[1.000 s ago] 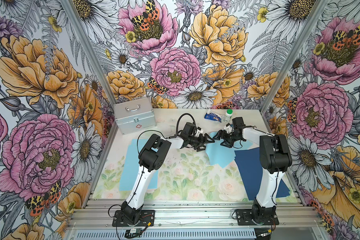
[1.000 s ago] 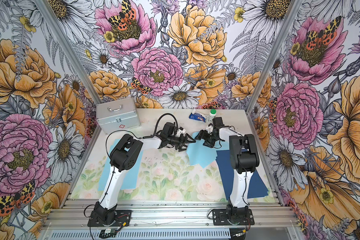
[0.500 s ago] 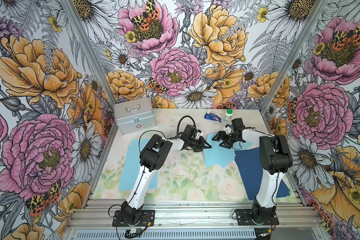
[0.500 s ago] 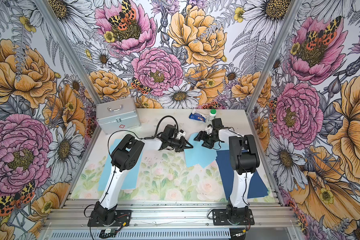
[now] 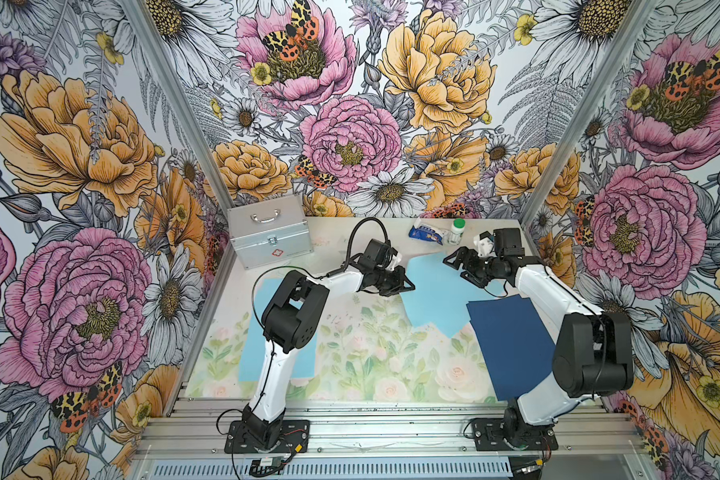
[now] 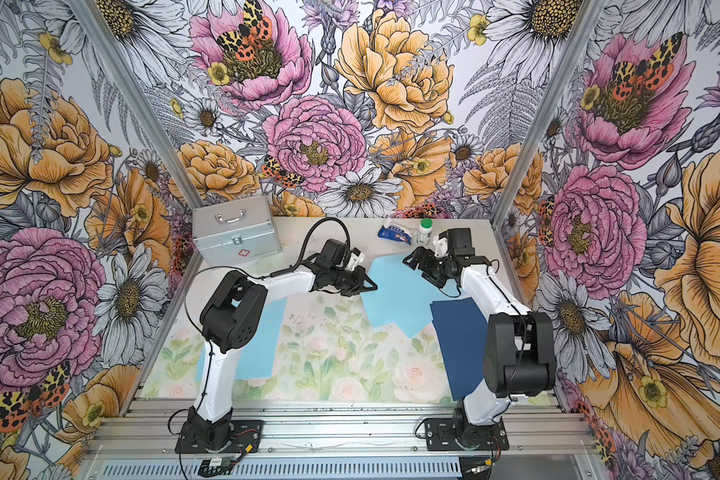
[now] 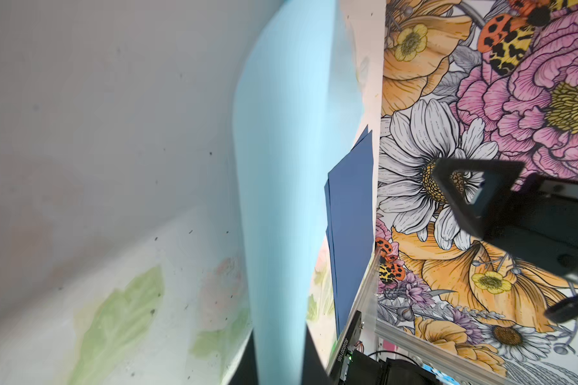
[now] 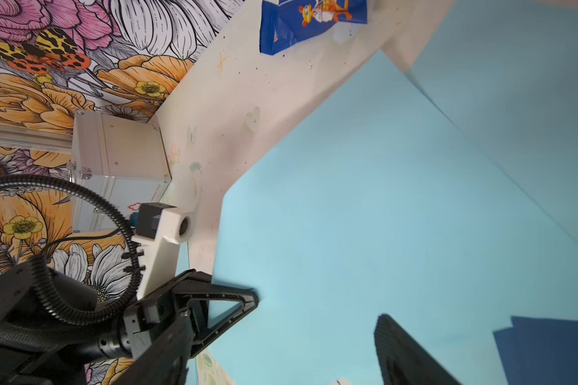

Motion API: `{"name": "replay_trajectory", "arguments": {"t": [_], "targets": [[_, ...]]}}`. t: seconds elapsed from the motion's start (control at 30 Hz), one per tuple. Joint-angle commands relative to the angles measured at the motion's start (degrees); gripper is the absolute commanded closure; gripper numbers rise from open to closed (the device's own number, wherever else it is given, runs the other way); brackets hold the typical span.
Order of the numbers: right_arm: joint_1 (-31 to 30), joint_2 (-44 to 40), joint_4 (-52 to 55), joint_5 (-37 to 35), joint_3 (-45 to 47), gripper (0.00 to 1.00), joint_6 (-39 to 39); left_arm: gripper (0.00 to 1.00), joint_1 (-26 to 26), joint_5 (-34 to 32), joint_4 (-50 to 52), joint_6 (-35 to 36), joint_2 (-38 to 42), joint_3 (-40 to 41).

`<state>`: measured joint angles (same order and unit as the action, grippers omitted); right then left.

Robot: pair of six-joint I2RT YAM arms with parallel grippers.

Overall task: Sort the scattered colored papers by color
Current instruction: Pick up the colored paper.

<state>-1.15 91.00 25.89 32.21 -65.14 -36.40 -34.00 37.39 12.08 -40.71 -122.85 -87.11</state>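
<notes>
A light blue paper (image 5: 437,295) (image 6: 395,295) lies right of the table's middle, overlapping a pile of dark navy papers (image 5: 512,340) (image 6: 460,345). My left gripper (image 5: 409,286) (image 6: 373,286) is shut on the light blue sheet's left edge. In the left wrist view that sheet (image 7: 281,200) arches up out of the closed left gripper (image 7: 279,366). My right gripper (image 5: 461,270) (image 6: 420,262) (image 8: 281,353) stands open over the sheet's far part, holding nothing. More light blue paper (image 5: 252,353) (image 6: 258,345) lies at the left under the left arm.
A silver case (image 5: 269,237) stands at the back left. A blue-and-white packet (image 5: 427,233) (image 8: 311,23) and a white bottle with a green cap (image 5: 457,230) sit at the back right, just behind the right gripper. The cell walls close in both sides.
The left gripper has closed on the light blue sheet's left edge. The right gripper has drawn back to the right and opened a little wider.
</notes>
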Motion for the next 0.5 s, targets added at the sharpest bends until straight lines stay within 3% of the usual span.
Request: {"name": "replay_trajectory", "arguments": {"t": [0.0, 0.27, 0.47], "targets": [[-0.4, -1.7, -4.9, 1.3, 5.5, 0.12, -4.3, 0.9, 0.4, -7.3, 5.5, 5.6, 5.1, -2.0], [-3.5, -5.5, -22.3, 2.3, 16.0, 0.09, -17.6, 0.9, 0.1, -19.8, 14.5, 12.4, 10.0, -6.3], [-5.5, -3.5, -48.7, 2.9, 26.0, 0.09, -34.3, 0.9, -0.7, -22.9, 15.3, 13.4, 12.1, -8.8]]}}
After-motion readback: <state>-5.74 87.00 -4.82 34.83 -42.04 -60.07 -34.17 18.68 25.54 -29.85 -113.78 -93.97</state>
